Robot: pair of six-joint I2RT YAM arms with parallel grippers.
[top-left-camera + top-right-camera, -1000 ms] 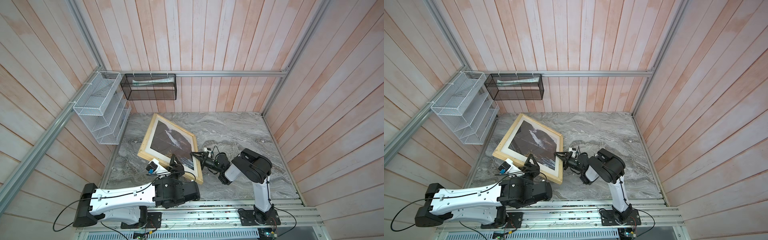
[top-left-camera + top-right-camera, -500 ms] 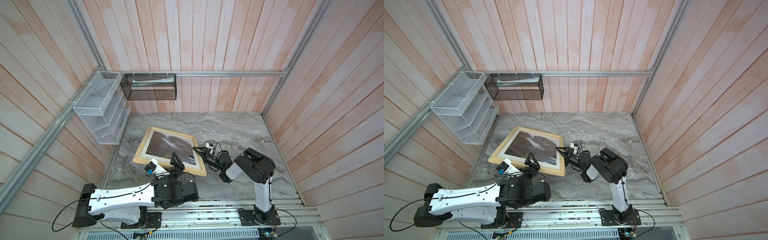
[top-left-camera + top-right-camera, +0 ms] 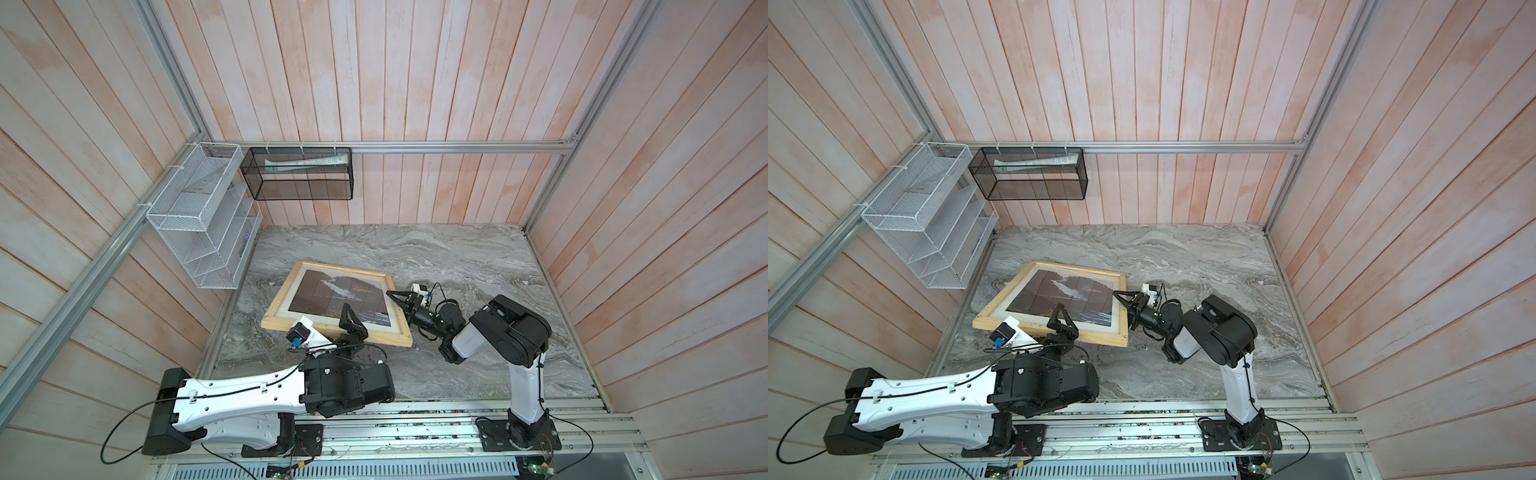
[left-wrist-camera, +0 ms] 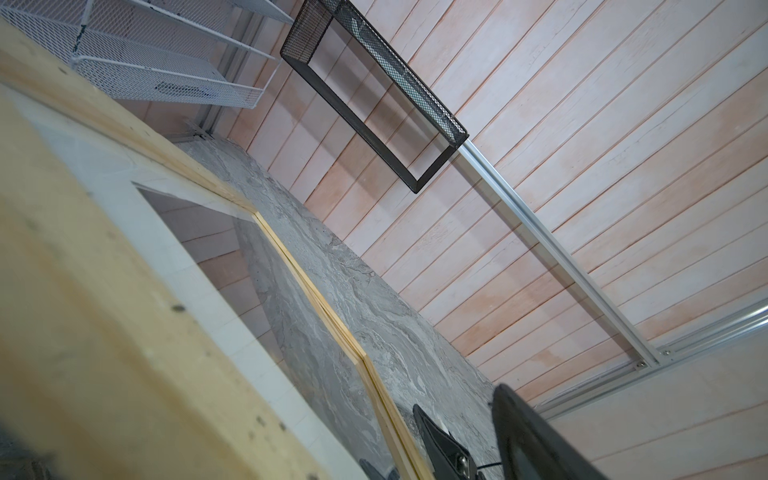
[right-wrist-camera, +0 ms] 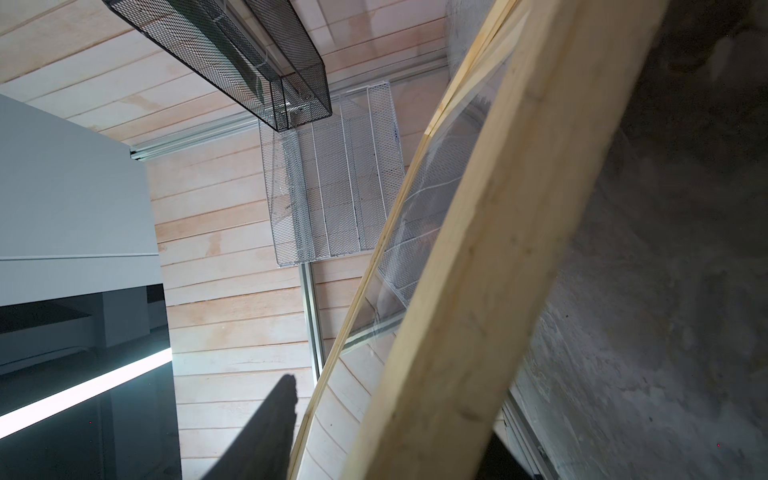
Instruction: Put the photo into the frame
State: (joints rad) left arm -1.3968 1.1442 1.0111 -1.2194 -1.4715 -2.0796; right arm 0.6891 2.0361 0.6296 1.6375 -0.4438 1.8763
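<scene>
The frame [image 3: 376, 338] of pale wood is raised above the marble table, left of the middle, in both top views. Inside it sits the photo [image 3: 332, 293], dark with a white waterfall streak and a white border round it. My left gripper [image 3: 343, 322] is at the frame's near rail, open. One black finger [image 4: 528, 432] stands well apart from the rail [image 4: 104, 332]; the other is hidden. My right gripper [image 3: 397, 302] is open and straddles the frame's right rail [image 5: 478, 291]. One dark finger [image 5: 270, 428] is beside the rail.
A white wire rack [image 3: 199, 232] hangs on the left wall. A black mesh basket [image 3: 299, 174] holding a pale flat item hangs on the back wall. Bare marble table [image 3: 457, 257] stretches behind and right of the frame. Wooden walls close three sides.
The frame with the photo has tipped down to a flatter pose, still above the table. Both grippers have opened wider.
</scene>
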